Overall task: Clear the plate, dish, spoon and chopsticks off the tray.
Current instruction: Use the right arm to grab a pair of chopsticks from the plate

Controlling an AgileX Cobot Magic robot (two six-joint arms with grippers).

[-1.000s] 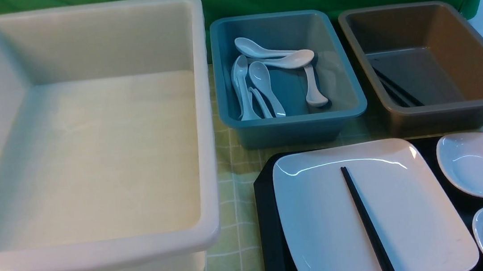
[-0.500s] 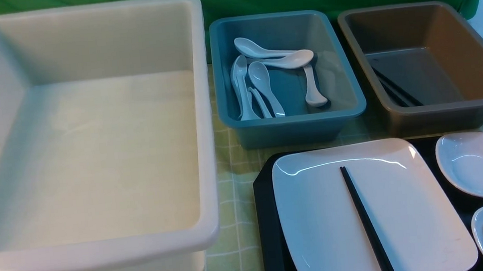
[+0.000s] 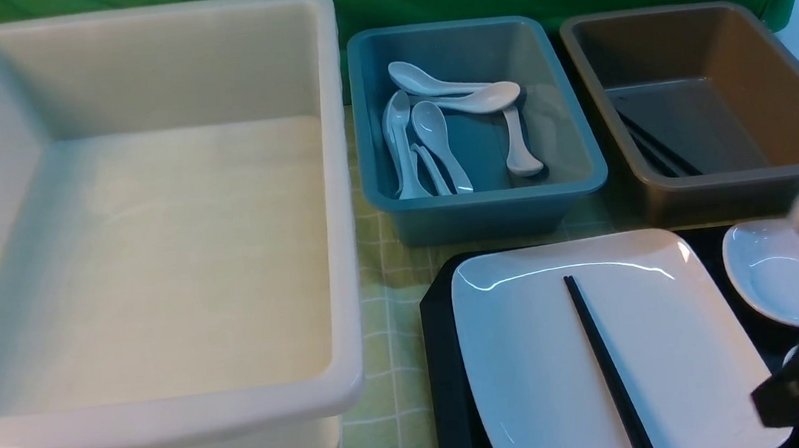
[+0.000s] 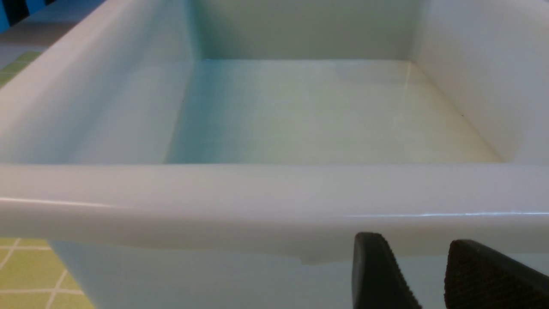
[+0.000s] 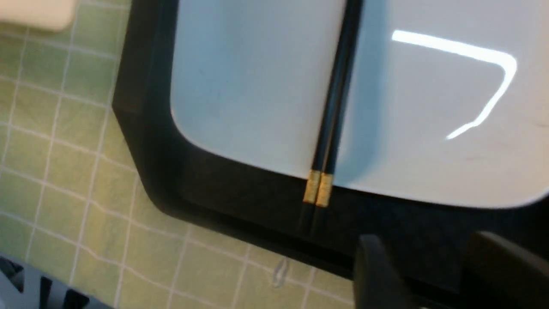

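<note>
Your right gripper (image 5: pixel 429 262) is entering at four o'clock, jaws apart, likely lining up on the chopsticks (image 3: pixel 608 373) lying across the plate (image 3: pixel 532 358) on the tray (image 3: pixel 447 397); your left gripper (image 4: pixel 420 279) is waiting, jaws apart, at seven o'clock.

Green-checked table (image 3: pixel 399 432) carrying four things: big white bin (image 3: pixel 167 415) on left, blue bin (image 3: pixel 486 204) and brown bin (image 3: pixel 736 181) side by side behind, black tray (image 3: pixel 444 368) just in front of them.
</note>
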